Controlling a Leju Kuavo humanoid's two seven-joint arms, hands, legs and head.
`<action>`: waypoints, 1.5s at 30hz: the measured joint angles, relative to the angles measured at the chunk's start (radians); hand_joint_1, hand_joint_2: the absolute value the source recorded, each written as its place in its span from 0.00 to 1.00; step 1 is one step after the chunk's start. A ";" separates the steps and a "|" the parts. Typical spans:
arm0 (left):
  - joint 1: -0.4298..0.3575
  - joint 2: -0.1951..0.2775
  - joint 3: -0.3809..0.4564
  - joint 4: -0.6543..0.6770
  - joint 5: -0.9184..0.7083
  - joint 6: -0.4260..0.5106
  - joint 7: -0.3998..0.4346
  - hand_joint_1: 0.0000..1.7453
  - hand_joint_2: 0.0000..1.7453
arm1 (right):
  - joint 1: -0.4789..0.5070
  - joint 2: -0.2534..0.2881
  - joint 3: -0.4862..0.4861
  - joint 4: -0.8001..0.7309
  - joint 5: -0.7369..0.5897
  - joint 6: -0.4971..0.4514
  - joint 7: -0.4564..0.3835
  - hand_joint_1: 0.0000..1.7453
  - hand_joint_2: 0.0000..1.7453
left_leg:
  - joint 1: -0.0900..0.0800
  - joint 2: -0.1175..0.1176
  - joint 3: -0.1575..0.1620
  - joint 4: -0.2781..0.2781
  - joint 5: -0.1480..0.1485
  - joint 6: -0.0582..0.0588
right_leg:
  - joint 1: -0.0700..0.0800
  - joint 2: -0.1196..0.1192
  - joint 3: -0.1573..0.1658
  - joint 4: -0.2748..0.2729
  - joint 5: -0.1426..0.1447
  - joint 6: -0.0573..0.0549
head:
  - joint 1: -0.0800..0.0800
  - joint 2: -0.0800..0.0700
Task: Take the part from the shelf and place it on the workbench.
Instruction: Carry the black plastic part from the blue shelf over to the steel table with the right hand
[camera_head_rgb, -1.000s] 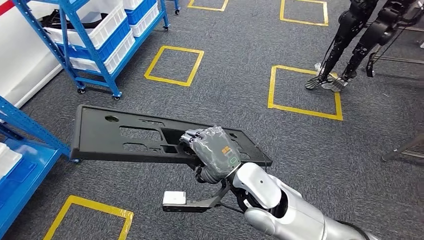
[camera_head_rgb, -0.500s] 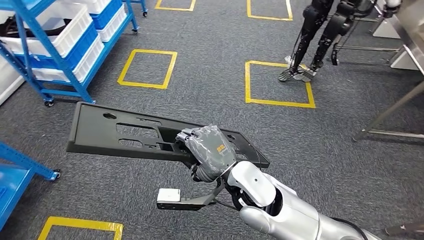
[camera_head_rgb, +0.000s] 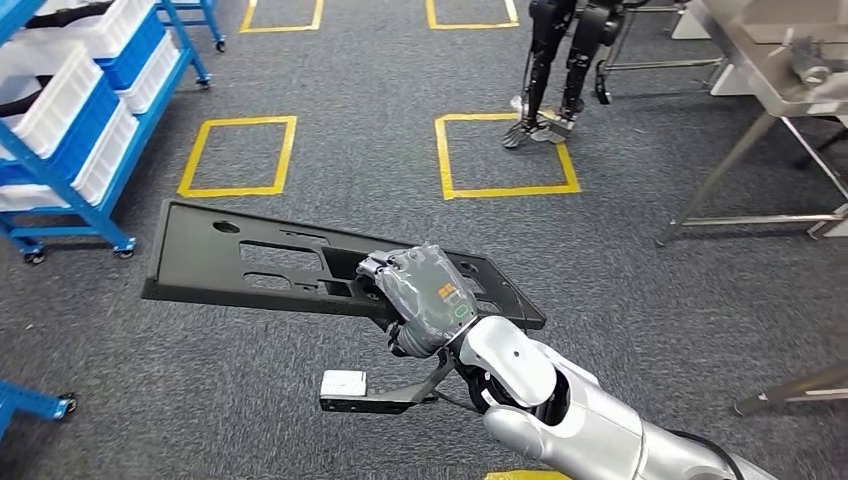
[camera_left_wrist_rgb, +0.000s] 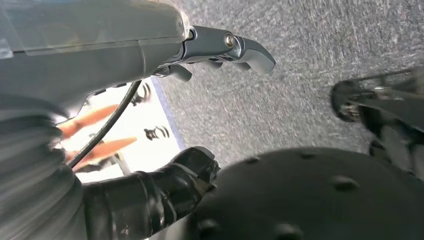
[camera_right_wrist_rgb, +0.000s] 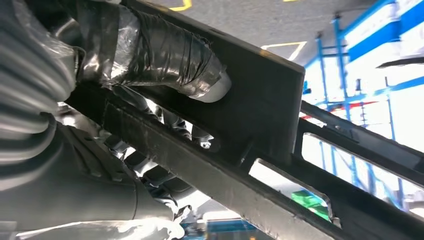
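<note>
My right hand (camera_head_rgb: 425, 298) grips the long flat black plastic panel with cut-outs (camera_head_rgb: 250, 262), held level above the grey carpet. I am in the carrying step; next I must approach the steel workbench (camera_head_rgb: 760, 75) ahead-right. The left hand is open and empty.

I see the right arm coming in from the lower right of the head view, silver and bent at the elbow, forearm angled up and to the left; the right robot hand (camera_head_rgb: 425, 295) sits back-up, its wrapped grey fingers curled over the near edge of the black part (camera_head_rgb: 250, 262) and gripping it; in the right wrist view the taped thumb (camera_right_wrist_rgb: 170, 55) presses flat on the panel; the left robot hand (camera_left_wrist_rgb: 227, 45) hangs with fingers extended over the floor, holding nothing.
</note>
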 joint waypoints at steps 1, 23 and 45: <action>0.001 0.000 0.000 0.000 0.000 0.000 0.000 0.00 1.00 | 0.000 0.000 0.000 0.000 0.000 0.000 0.000 1.00 1.00 | 0.000 -0.006 0.021 -0.055 0.041 0.002 | -0.001 0.013 0.001 0.003 -0.002 0.001 | 0.000 0.000; 0.002 -0.009 0.016 0.000 0.088 -0.010 -0.015 0.00 1.00 | -0.034 -0.069 -0.044 -0.042 0.006 0.053 -0.020 1.00 1.00 | -0.008 0.094 0.138 -0.264 0.091 0.017 | -0.001 -0.059 -0.009 0.002 0.002 0.029 | 0.002 0.000; 0.021 -0.040 0.014 0.012 0.102 0.023 -0.047 0.00 1.00 | 0.020 -0.241 -0.133 -0.076 -0.058 -0.002 -0.070 1.00 1.00 | -0.004 0.031 0.120 -0.266 0.110 0.057 | -0.010 -0.039 -0.152 0.280 -0.114 0.069 | 0.005 0.000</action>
